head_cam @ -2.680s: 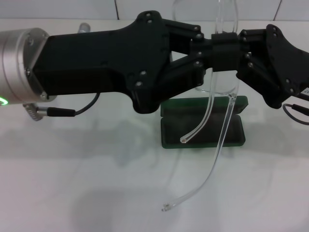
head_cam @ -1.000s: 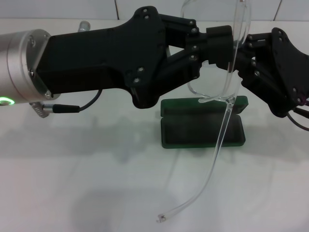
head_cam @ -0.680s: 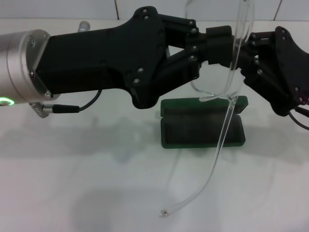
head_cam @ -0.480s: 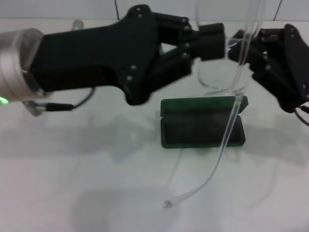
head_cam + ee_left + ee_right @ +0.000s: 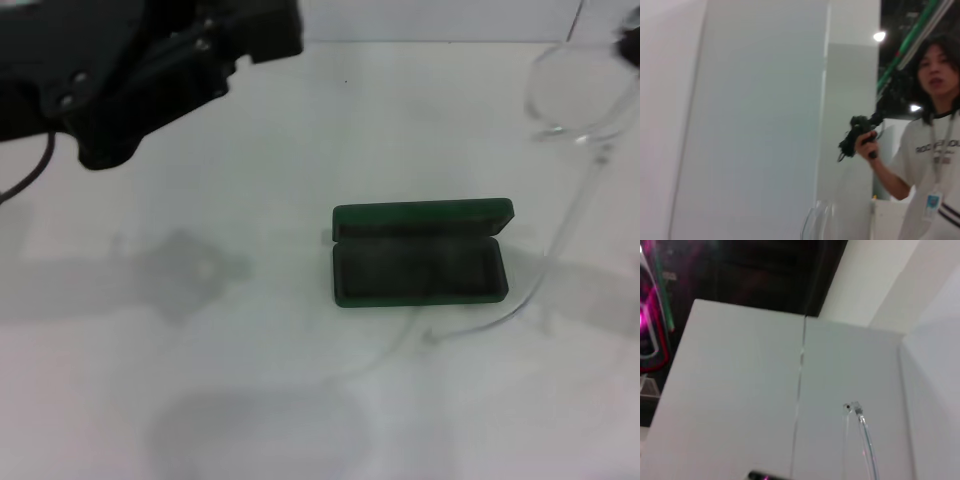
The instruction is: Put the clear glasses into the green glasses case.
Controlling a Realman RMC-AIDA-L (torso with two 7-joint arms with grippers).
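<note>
One green glasses case (image 5: 419,262) lies open mid-worktop (image 5: 250,380). One pair of clear glasses (image 5: 575,130) hangs at the right edge. Left tool (image 5: 270,25): cannot tell.

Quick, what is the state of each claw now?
Left claw: cannot be told, holds nothing visible.
Right claw: out of view; the glasses hang at the right edge.

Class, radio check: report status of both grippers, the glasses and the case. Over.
Left gripper raised at far left, holding nothing visible. Right gripper barely in view at right edge. Clear glasses held aloft at right, one arm dangling well above the table. Green glasses case open on the table, nothing inside, unobstructed.
</note>
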